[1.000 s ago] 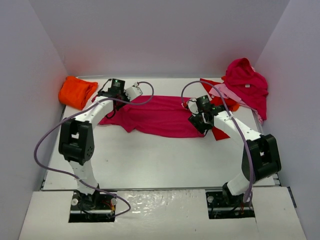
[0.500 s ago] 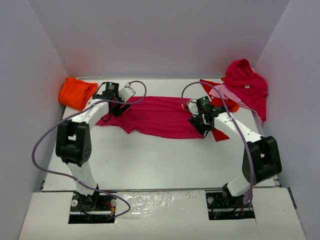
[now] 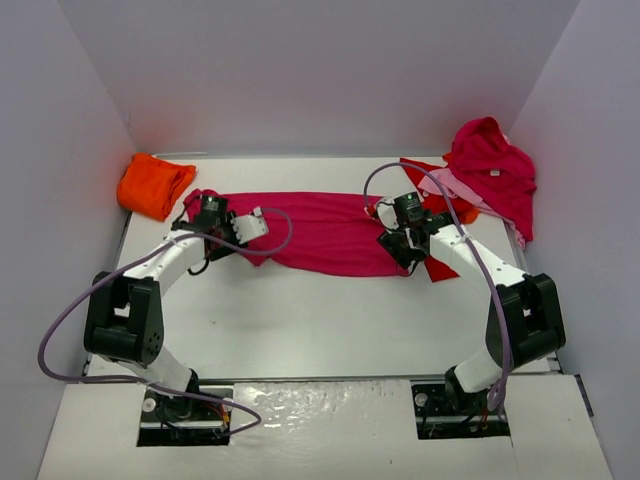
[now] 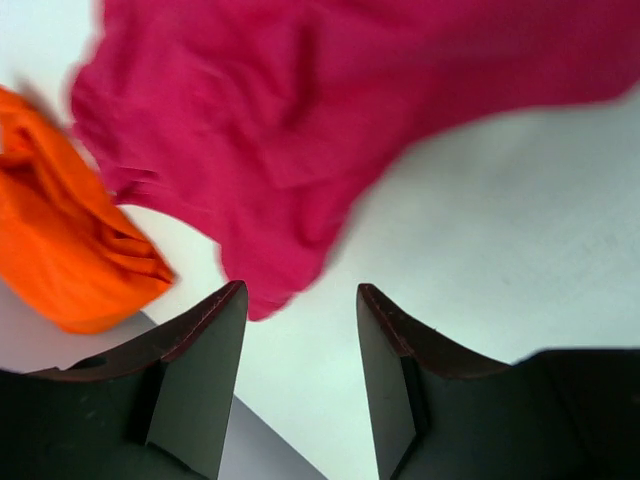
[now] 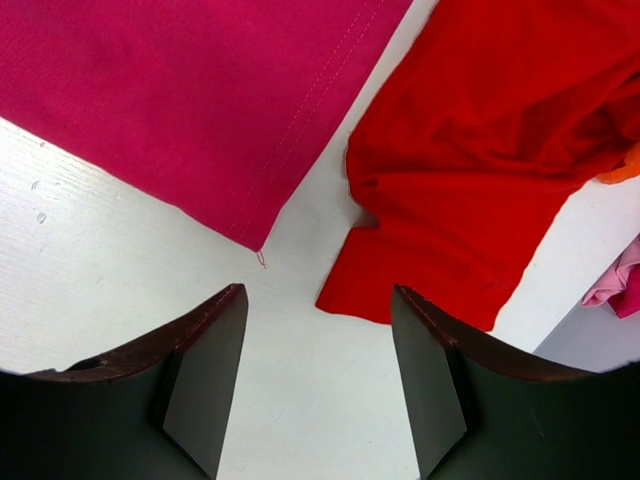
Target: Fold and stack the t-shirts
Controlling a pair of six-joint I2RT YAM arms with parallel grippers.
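Observation:
A magenta t-shirt (image 3: 310, 225) lies spread across the middle of the table, its left end bunched (image 4: 300, 130) and its right hem corner flat (image 5: 180, 90). My left gripper (image 3: 203, 210) hovers at that left end, open (image 4: 300, 290) with only bare table between its fingers. An orange t-shirt (image 3: 155, 185) sits folded at the back left (image 4: 60, 230). My right gripper (image 3: 403, 255) is open (image 5: 318, 290) above the gap between the magenta hem corner and a bright red t-shirt (image 5: 480, 170), touching neither.
A heap of t-shirts fills the back right corner, a crimson one (image 3: 490, 160) on top of a light pink one (image 3: 455, 188). White walls close in the table (image 3: 320, 320) on three sides. The arm cables loop above the magenta cloth.
My left gripper has opened, let go of the magenta t-shirt's left end and drawn back toward the near left. That end now lies further left. The right arm has barely moved.

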